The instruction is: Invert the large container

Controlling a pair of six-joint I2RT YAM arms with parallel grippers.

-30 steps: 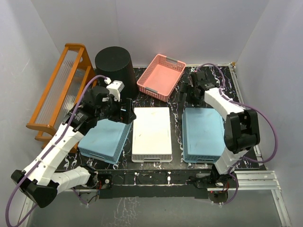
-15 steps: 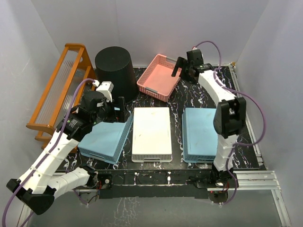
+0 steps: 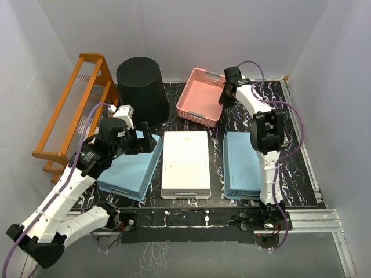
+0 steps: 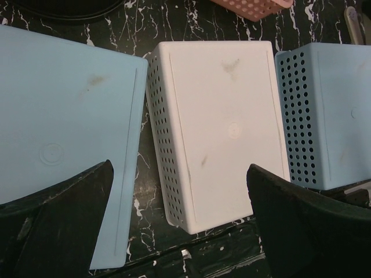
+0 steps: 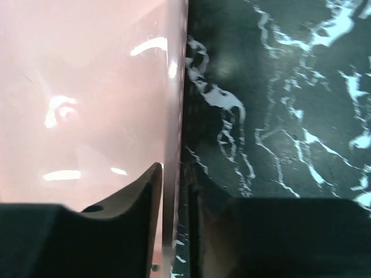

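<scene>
Large container, tall, black, round, tapered, narrow end up, far left on table, left end effector spread wide over blue basket, right end effector clamped on pink basket wall

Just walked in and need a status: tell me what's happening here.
The right gripper is pinching the side wall of the pink perforated plastic basket. The left gripper hangs open above the overturned light-blue basket and white basket. The tall black round plastic bin stands at back left, neither gripper on it.
</scene>
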